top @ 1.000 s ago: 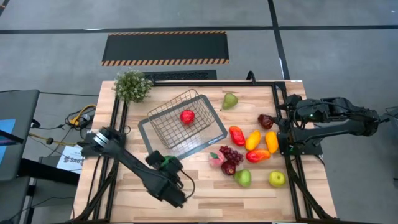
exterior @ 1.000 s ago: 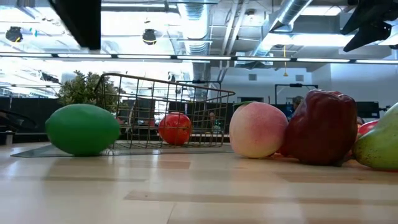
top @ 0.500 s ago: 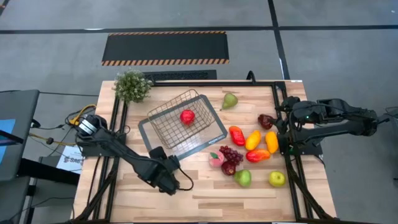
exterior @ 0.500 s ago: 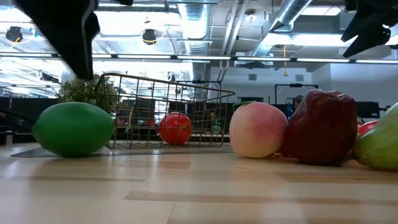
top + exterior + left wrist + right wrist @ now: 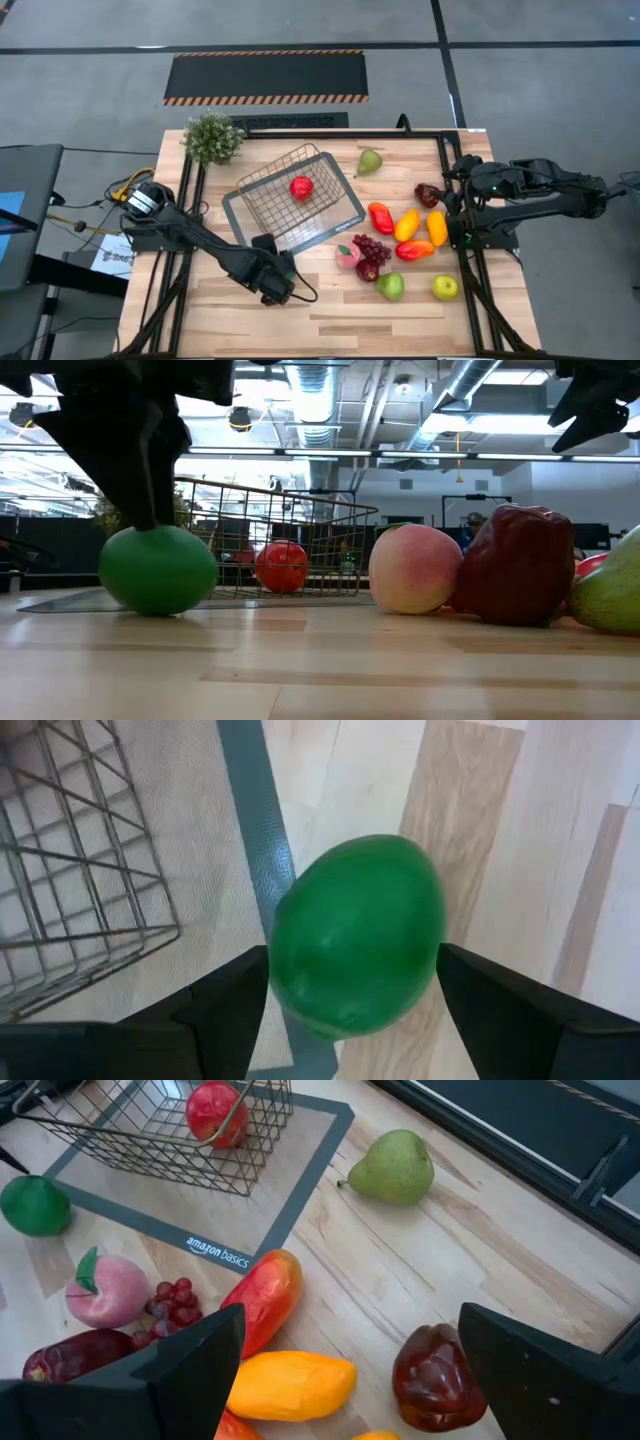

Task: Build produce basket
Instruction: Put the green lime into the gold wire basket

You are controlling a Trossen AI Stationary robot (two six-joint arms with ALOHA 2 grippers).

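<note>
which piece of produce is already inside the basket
Only the red tomato-like fruit sits inside the wire basket; every other piece lies on the table outside it.

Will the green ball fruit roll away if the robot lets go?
Probably: the green fruit is smooth and rounded, resting on flat wood. It looks like hard plastic, so likely light and slippery between the left gripper fingers either side of it.

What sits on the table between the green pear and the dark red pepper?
Nothing: in the right wrist view, only bare wood lies between the green pear and the dark red pepper. The high view shows the same.
</note>
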